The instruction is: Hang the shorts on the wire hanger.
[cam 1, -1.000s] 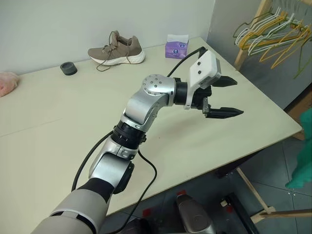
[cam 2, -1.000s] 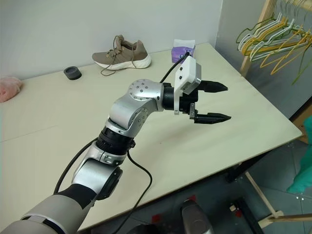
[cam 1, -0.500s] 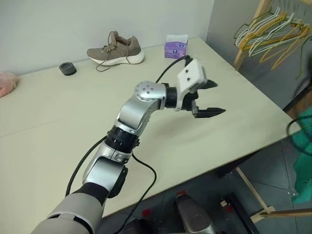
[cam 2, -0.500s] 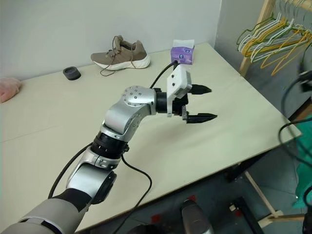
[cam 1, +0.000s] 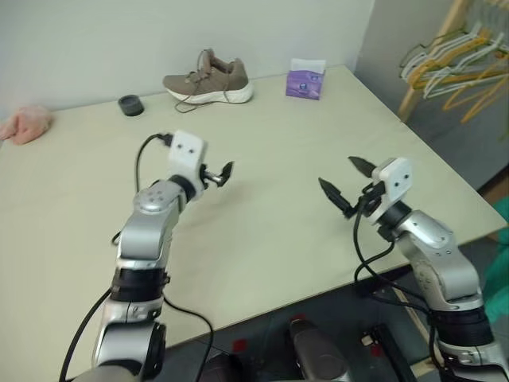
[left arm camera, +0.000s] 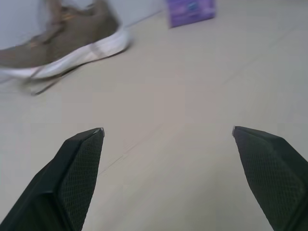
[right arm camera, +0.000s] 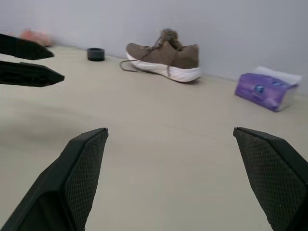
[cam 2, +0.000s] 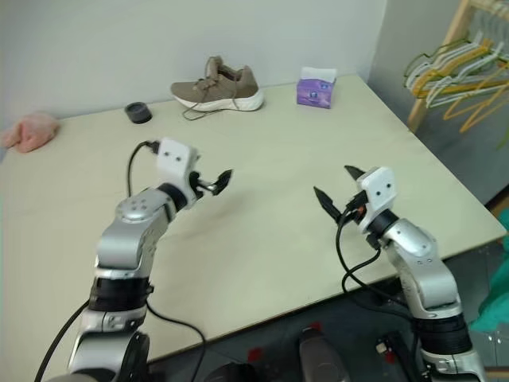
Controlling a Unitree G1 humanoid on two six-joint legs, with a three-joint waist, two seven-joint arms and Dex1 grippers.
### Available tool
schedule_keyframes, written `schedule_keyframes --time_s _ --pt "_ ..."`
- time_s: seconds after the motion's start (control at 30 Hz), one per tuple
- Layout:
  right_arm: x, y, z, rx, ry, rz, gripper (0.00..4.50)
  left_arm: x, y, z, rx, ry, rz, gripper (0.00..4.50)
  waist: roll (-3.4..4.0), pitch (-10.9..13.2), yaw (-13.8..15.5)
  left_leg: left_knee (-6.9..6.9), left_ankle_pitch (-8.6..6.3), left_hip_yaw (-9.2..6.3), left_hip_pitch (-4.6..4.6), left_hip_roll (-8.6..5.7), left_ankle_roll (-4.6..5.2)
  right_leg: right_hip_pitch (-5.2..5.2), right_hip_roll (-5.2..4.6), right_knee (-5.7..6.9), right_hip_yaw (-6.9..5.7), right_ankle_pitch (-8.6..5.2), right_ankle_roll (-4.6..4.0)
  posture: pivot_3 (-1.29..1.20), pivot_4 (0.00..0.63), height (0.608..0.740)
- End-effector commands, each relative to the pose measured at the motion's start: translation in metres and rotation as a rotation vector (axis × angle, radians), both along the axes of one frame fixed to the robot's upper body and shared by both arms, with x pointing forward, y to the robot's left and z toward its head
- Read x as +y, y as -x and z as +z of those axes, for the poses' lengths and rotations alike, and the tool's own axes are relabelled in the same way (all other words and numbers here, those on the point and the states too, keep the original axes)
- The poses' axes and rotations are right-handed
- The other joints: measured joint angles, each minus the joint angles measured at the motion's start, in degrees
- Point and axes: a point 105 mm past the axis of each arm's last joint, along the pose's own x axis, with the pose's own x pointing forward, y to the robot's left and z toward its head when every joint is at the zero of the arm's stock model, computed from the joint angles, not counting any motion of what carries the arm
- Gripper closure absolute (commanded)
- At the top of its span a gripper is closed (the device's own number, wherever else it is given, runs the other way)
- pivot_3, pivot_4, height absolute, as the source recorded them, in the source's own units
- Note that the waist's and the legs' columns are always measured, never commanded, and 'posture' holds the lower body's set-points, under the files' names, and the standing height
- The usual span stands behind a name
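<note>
Where only the left gripper (cam 1: pixel 220 174) reached before, the right gripper (cam 1: pixel 340 183) has joined it, both jaws spread empty above the table (cam 1: pixel 270 143).

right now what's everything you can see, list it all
table: 1, pale beige, under both arms
shoe: 1, brown with white sole, far edge by the wall
tissue pack: 1, purple, right of the shoe
round lid: 1, dark grey, left of the shoe
cloth lump: 1, pink, far left edge
hangers: a bunch, yellow, white and green, on a wooden rack past the table's right side
shorts: teal, a sliver at the right edge
left gripper: open, above the table
right gripper: open, above the table
</note>
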Motion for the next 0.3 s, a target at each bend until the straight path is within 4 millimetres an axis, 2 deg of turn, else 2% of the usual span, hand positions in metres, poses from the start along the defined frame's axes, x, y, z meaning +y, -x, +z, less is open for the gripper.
schedule_keyframes --time_s 0.03,0.07,0.13,0.27,0.3 --pt "0.006 -0.012 -0.016 0.067 -0.065 -0.035 0.05 0.034 0.028 -0.023 0.014 0.041 0.253 0.0 -0.22 -0.1 2.0 0.0 -0.01 0.0 0.0 0.0 0.01 0.0 -0.01 -0.01 -0.01 0.01 -0.02 -0.11 0.126 0.74" --pt "0.009 -0.02 -0.021 0.087 -0.082 -0.052 0.05 0.043 0.043 -0.044 0.05 0.05 0.322 0.0 -0.29 -0.2 3.0 0.0 -0.02 0.02 0.01 0.0 0.02 0.0 -0.07 -0.01 0.01 0.03 -0.05 -0.09 0.129 0.74" --pt "0.017 -0.029 -0.026 0.098 -0.083 -0.052 0.05 0.051 0.063 -0.066 0.086 0.068 0.387 0.0 -0.4 -0.2 4.2 0.01 -0.03 0.05 -0.02 0.0 0.03 -0.05 -0.12 -0.02 0.02 0.08 -0.14 -0.08 0.133 0.74" --pt "0.031 -0.032 -0.032 0.074 -0.015 0.009 0.05 0.045 0.066 -0.065 0.063 0.081 0.362 0.0 -0.66 -0.2 8.4 0.09 -0.03 -0.15 -0.25 0.01 0.12 -0.19 -0.21 0.02 -0.4 0.26 -0.44 -0.04 0.152 0.74" --pt "0.033 -0.032 -0.033 0.07 -0.003 0.021 0.05 0.042 0.063 -0.06 0.042 0.087 0.331 0.0 -0.66 -0.2 8.4 0.09 0.0 -0.21 -0.27 0.02 0.18 -0.19 -0.21 0.02 -0.51 0.3 -0.51 -0.03 0.156 0.74"
